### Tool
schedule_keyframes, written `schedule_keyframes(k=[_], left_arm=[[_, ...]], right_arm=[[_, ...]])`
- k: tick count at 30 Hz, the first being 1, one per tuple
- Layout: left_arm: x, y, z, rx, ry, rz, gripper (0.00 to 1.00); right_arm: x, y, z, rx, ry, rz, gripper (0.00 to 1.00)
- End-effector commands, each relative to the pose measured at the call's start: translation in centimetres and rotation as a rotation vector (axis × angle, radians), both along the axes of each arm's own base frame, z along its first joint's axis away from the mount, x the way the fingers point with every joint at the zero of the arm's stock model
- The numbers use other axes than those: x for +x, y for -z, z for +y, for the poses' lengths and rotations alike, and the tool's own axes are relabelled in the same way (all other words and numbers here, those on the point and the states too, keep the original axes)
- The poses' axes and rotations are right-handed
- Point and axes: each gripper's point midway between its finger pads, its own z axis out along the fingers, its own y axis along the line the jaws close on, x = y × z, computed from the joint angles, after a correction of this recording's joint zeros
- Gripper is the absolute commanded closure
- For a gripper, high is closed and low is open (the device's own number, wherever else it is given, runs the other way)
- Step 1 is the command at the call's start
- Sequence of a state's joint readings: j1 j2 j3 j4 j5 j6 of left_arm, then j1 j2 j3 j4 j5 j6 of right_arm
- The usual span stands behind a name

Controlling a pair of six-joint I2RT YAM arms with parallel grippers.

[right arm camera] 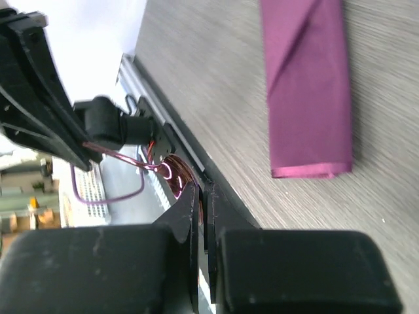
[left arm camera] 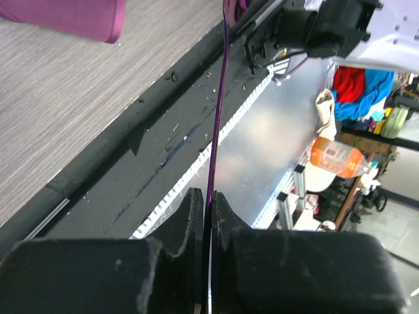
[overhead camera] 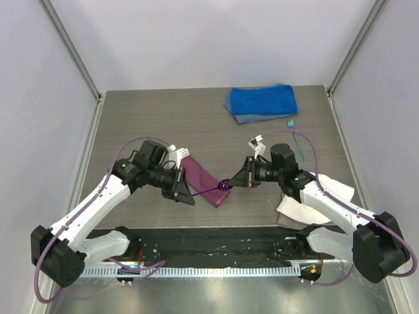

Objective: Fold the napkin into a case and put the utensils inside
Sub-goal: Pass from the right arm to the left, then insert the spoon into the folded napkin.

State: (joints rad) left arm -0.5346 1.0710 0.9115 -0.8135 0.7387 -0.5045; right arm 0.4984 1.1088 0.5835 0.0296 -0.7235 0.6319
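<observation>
We see the left gripper [overhead camera: 185, 194] and right gripper [overhead camera: 237, 181] both clamped on the spoon [overhead camera: 211, 190], over the folded napkin [overhead camera: 196, 171] near the tabletop [overhead camera: 144, 118]'s front edge.

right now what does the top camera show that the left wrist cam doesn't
Only the top view: the blue towel, the teal fork, the white cloth at the near right, and the whole folded napkin.
Only the left wrist view: a close look at the left gripper shut on the thin handle of the spoon, plus an orange bottle in the background.
Both: the spoon, part of the napkin, and the right gripper at the spoon's bowl end.
</observation>
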Motion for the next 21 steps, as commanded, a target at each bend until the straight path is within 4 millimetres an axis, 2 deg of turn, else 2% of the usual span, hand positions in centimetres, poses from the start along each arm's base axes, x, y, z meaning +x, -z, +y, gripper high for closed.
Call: schedule_keyframes(k=[1, 3, 4, 5, 6, 9, 12, 13, 14, 17, 19, 21], left_arm=[[9.8, 1.2, 2.6, 0.175, -0.378, -0.161, 1.0], [11.3, 1.4, 3.1, 0.188, -0.446, -0.167, 0.99], [12.0, 1.8, 3.6, 0.208, -0.482, -0.163, 0.92], [12.8, 2.2, 4.4, 0.238, -0.536, -0.175, 0.85], [13.6, 2.0, 4.8, 0.241, -0.586, -0.186, 0.7], [15.4, 1.9, 6.2, 0.267, -0.715, -0.236, 0.53], [16.9, 1.8, 7.0, 0.27, -0.796, -0.271, 0.52], [17.3, 2.1, 7.1, 0.268, -0.814, -0.268, 0.52], [17.5, 2.4, 7.1, 0.266, -0.826, -0.258, 0.53], [18.6, 3.2, 6.1, 0.215, -0.827, -0.214, 0.6], [19.5, 3.3, 5.6, 0.191, -0.83, -0.214, 0.71], [20.2, 4.5, 5.5, 0.207, -0.83, -0.192, 0.8]], right_arm=[[-3.8, 0.3, -0.1, 0.017, -0.022, 0.194, 0.99], [-3.7, 1.2, -0.6, -0.009, 0.04, 0.242, 0.99], [-2.9, 1.9, -1.0, -0.034, 0.131, 0.281, 0.99], [-2.8, 2.0, -1.4, -0.04, 0.172, 0.304, 0.99], [-2.7, 2.4, -1.7, -0.035, 0.239, 0.369, 0.99], [-2.2, 3.2, -2.7, -0.023, 0.372, 0.403, 0.99], [-1.6, 3.5, -4.0, -0.033, 0.481, 0.412, 0.99], [-1.6, 4.3, -4.7, -0.071, 0.529, 0.422, 0.99], [-1.5, 4.1, -4.9, -0.076, 0.537, 0.416, 0.99], [-1.0, 4.2, -5.6, -0.1, 0.583, 0.401, 0.99], [-0.9, 4.4, -5.8, -0.104, 0.606, 0.415, 0.99], [-0.6, 5.0, -6.1, -0.122, 0.644, 0.437, 0.99]])
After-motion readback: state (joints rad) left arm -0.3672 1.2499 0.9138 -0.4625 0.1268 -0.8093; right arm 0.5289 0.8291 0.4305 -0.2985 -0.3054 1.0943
